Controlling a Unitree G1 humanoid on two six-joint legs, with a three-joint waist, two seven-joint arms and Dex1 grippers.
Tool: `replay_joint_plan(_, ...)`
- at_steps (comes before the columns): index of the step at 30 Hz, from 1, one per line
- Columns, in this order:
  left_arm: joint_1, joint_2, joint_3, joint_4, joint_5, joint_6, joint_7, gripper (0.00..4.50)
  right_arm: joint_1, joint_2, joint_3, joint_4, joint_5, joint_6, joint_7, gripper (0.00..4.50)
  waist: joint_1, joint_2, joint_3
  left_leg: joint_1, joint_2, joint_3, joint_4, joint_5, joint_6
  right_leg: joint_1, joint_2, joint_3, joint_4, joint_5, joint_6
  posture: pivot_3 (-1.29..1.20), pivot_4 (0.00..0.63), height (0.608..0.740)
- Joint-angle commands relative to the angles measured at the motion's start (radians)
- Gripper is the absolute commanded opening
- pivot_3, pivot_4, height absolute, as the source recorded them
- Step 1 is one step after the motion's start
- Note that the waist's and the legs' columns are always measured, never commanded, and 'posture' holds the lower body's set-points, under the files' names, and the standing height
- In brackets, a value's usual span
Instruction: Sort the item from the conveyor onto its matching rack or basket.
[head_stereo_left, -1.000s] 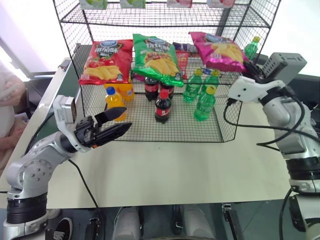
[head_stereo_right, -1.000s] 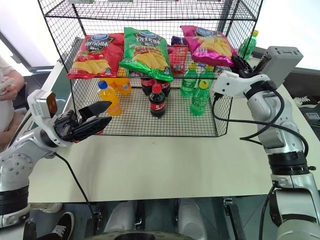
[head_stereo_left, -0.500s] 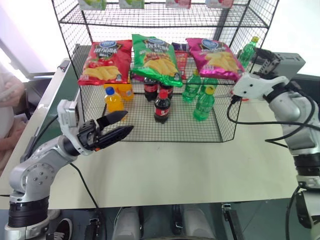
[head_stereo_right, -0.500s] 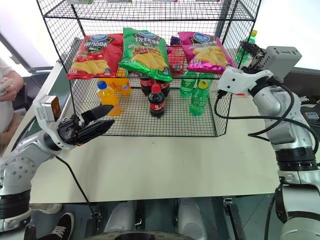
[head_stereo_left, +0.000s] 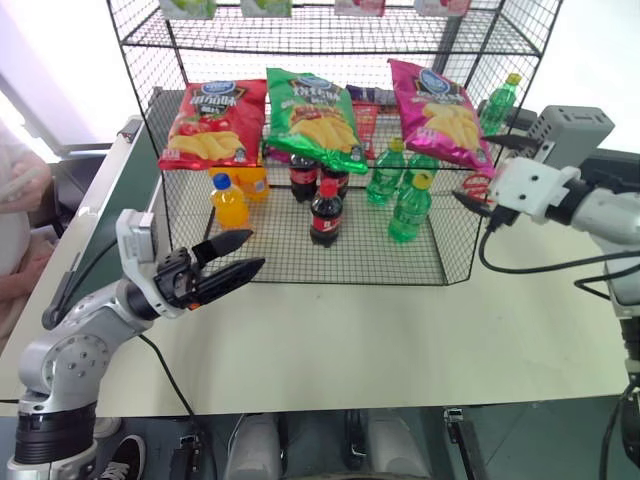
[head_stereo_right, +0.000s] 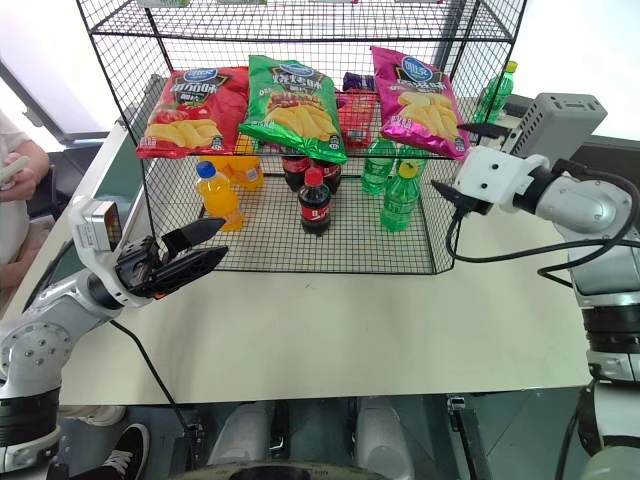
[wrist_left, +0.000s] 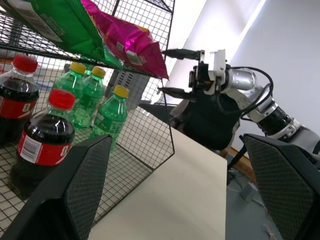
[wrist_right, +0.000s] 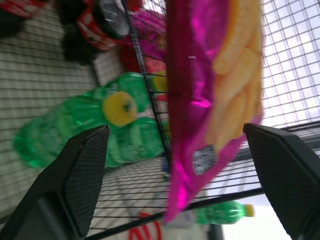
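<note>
Pale bench (head_stereo_left: 330, 340) under bright room light, conveyor (head_stereo_left: 120, 215) running along its left edge, belt mostly hidden behind the left arm and bare where visible.

Black wire rack (head_stereo_left: 440, 265) standing at the back of the bench, by far the largest thing present. Middle shelf carrying three crisp bags in a row: red bag (head_stereo_left: 212, 122) on the left, green bag (head_stereo_left: 312, 115) in the centre, pink bag (head_stereo_left: 441, 110) on the right, its lower edge overhanging the shelf front. Bottom shelf holding cola bottles (head_stereo_left: 324, 212), green bottles (head_stereo_left: 408, 208) and an orange bottle (head_stereo_left: 229, 201).

Right hand (head_stereo_right: 458, 160) just beside the rack's right front corner, fingers spread, nothing between them, close to the pink bag but apart from it. Left hand (head_stereo_left: 232, 268) well above the bench in front of the rack, fingers likewise spread and empty.

Assessment: placement judged complete, pink bag lying on the shelf with the other crisp bags and let go. Remaining, as judged: drawing the right arm clear of the rack; possibly a nudge to seat the overhanging bag. No further item seen on the belt.
</note>
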Motion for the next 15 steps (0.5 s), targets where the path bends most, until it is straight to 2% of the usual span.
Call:
replay_joint_plan(1, 0.000, 0.005, 0.006, 0.002, 0.027, -0.035, -0.021, 4.50, 0.019, -0.029, -0.119, -0.118, 0.188, 0.079, 0.079, 4.44, 0.001, 0.000, 0.000, 0.000, 0.000, 0.000, 0.000, 0.000, 0.000, 0.000, 0.000, 0.000, 0.000, 0.000, 0.000, 0.00, 0.150, 0.740)
replay_joint_plan(4, -0.020, 0.010, 0.001, 0.027, 0.053, -0.043, -0.016, 4.50, 0.043, -0.017, -0.210, -0.245, 0.454, 0.284, 0.144, 4.44, 0.002, 0.000, 0.000, 0.000, 0.000, 0.000, 0.000, 0.000, 0.000, 0.000, 0.000, 0.000, 0.000, 0.000, 0.000, 0.00, 0.150, 0.740)
replay_joint_plan(7, -0.044, 0.019, 0.002, 0.069, 0.114, -0.084, -0.020, 4.50, 0.090, 0.002, -0.283, -0.369, 0.727, 0.527, 0.134, 4.44, 0.002, 0.000, 0.000, 0.001, 0.000, -0.001, 0.000, 0.000, 0.000, 0.001, 0.000, 0.000, 0.000, 0.000, 0.000, 0.00, 0.150, 0.740)
replay_joint_plan(9, -0.059, 0.018, -0.005, 0.100, 0.177, -0.131, -0.011, 4.50, 0.136, 0.019, -0.284, -0.429, 0.797, 0.610, 0.106, 4.44, 0.003, -0.001, -0.001, 0.001, 0.000, -0.001, 0.000, 0.000, 0.000, 0.002, 0.000, -0.001, 0.000, 0.000, 0.000, 0.00, 0.150, 0.740)
replay_joint_plan(12, -0.067, 0.034, 0.009, 0.126, 0.217, -0.148, -0.001, 4.50, 0.276, 0.068, -0.225, -0.529, 0.802, 0.630, 0.105, 4.44, 0.005, -0.002, -0.001, 0.002, 0.000, -0.001, 0.000, -0.001, 0.001, 0.002, 0.000, -0.001, 0.000, 0.000, 0.000, 0.00, 0.150, 0.740)
replay_joint_plan(15, 0.000, 0.084, 0.056, 0.086, 0.244, -0.147, 0.007, 4.50, 0.330, 0.129, -0.204, -0.539, 0.855, 0.676, 0.081, 4.44, -0.003, -0.001, -0.001, 0.001, 0.000, -0.001, 0.000, -0.001, 0.002, 0.002, 0.000, 0.000, 0.000, 0.000, 0.000, 0.00, 0.150, 0.740)
